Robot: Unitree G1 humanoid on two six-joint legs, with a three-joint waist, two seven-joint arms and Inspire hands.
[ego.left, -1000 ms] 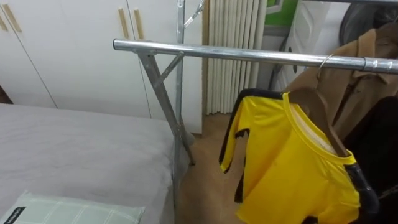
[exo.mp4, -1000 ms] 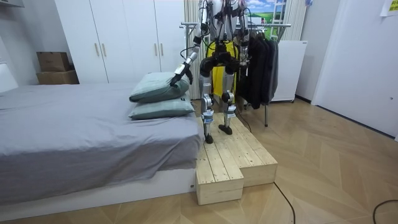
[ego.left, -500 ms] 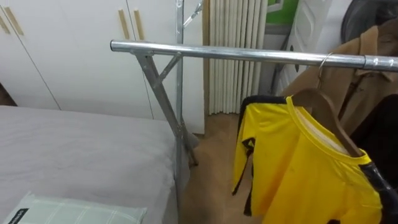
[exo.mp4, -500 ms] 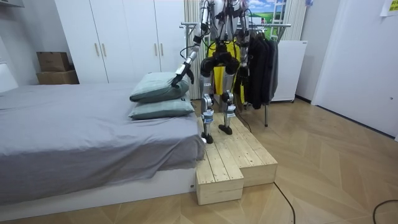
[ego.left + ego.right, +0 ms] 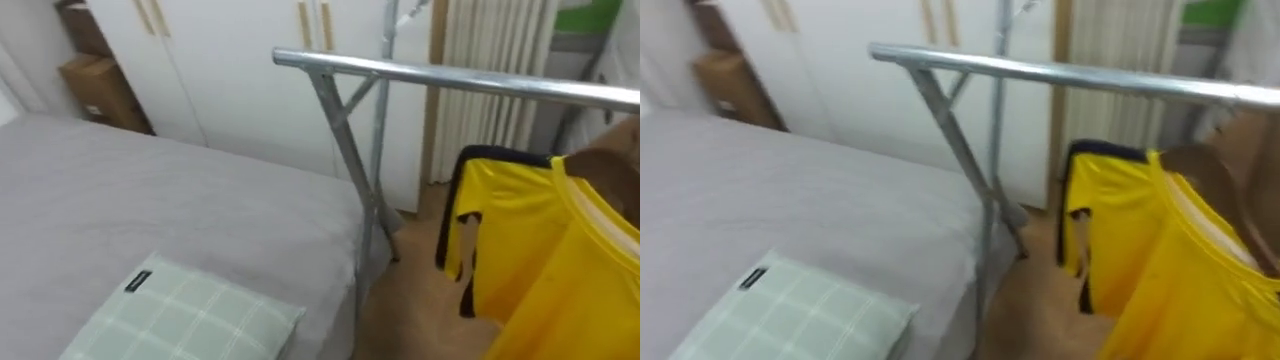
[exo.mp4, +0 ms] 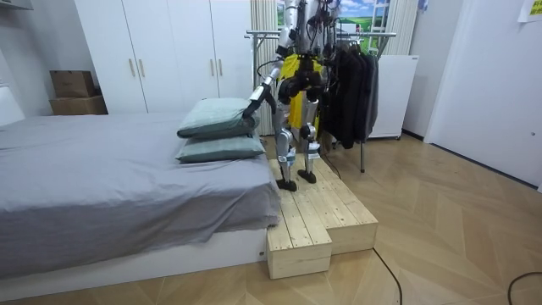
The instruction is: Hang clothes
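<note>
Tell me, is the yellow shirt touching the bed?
Apart. The left eye view shows bare floor and the rack's leg between the yellow shirt and the bed.

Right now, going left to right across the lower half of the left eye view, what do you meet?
green checked pillow → clothes rack's metal legs → yellow shirt
</note>
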